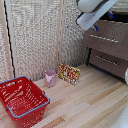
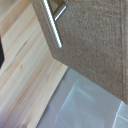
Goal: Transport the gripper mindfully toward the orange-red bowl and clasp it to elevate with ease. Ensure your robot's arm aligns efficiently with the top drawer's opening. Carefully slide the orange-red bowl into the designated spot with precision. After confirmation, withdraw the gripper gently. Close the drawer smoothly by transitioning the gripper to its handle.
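Observation:
The orange-red bowl is out of view in both views. The robot's arm (image 1: pixel 95 5) reaches in from the top of the exterior view, over the cabinet on the exterior view's right. Its white gripper (image 1: pixel 94 27) hangs just above the left end of the top drawer (image 1: pixel 114 31), a blue fingertip showing. The fingers are open. The slim silver handle (image 1: pixel 104 38) runs across the grey-brown drawer front. In the wrist view the handle (image 2: pixel 52 22) and the drawer front (image 2: pixel 90 40) fill the upper right of the picture from close by.
A lower drawer (image 1: pixel 107 65) sits under the top one. On the wooden floor stand a big red wire-mesh basket (image 1: pixel 22 100), a small pink cup (image 1: pixel 50 77) and a colourful packet (image 1: pixel 69 73). A pale woven screen (image 1: pixel 35 35) forms the back wall.

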